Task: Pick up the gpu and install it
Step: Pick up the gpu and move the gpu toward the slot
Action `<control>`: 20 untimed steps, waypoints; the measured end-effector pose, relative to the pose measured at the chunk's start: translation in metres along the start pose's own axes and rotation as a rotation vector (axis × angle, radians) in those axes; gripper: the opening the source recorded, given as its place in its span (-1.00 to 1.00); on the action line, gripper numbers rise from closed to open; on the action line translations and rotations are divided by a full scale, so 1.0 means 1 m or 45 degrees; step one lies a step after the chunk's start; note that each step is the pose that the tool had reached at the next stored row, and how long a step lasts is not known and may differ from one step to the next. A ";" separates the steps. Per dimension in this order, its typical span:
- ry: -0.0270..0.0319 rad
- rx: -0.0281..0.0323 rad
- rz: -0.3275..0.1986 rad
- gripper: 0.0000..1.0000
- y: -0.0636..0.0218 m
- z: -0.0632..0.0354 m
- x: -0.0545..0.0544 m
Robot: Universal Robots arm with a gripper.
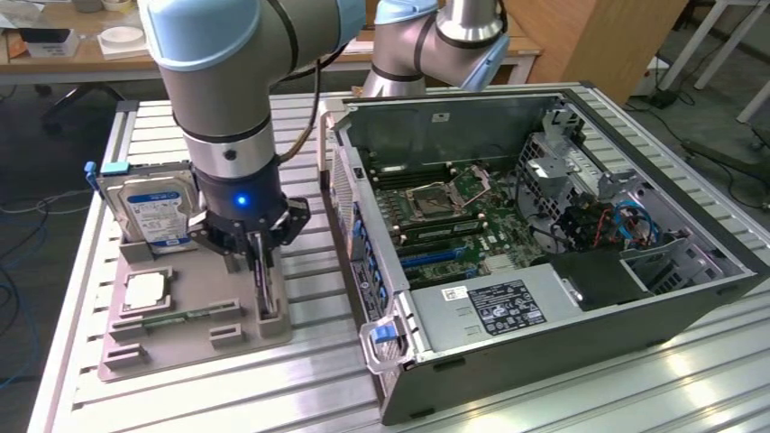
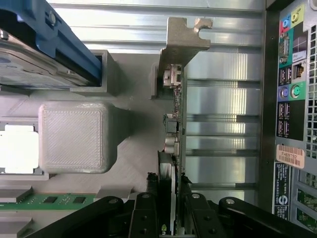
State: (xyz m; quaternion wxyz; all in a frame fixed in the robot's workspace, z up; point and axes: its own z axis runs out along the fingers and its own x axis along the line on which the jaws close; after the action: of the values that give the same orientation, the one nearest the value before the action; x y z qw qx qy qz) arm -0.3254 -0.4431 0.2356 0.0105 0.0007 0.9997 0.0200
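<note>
The gpu (image 2: 175, 124) stands on edge in the grey holder tray (image 1: 180, 347), a thin card seen edge-on with its silvery bracket (image 2: 182, 39) at the far end. In the exterior view the gpu (image 1: 267, 293) is a dark upright sliver at the tray's right side, beside the open computer case (image 1: 673, 298). My gripper (image 1: 262, 271) comes straight down on it. In the wrist view the gripper (image 2: 171, 213) has one black finger (image 2: 144, 213) on each face of the card, shut on it. The card's lower edge is still level with the tray's slot.
On the tray stand a silver hard drive (image 1: 151, 212) with a blue-white label, a processor chip (image 1: 144, 289) and a green memory stick (image 1: 180, 317). The case's motherboard (image 1: 452, 216) lies exposed. Its rear port panel (image 2: 292, 99) is close beside the card. A slatted metal table (image 1: 301, 379) carries everything.
</note>
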 end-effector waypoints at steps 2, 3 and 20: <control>-0.0001 -0.0004 0.000 -0.47 0.0001 -0.0020 0.000; -0.0001 -0.0007 0.000 -0.47 0.0001 -0.0028 0.000; -0.0001 -0.0141 0.000 -0.47 0.0006 -0.0150 0.000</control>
State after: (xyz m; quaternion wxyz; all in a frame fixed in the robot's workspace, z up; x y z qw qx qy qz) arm -0.3253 -0.4430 0.2506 0.0105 0.0007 0.9996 0.0255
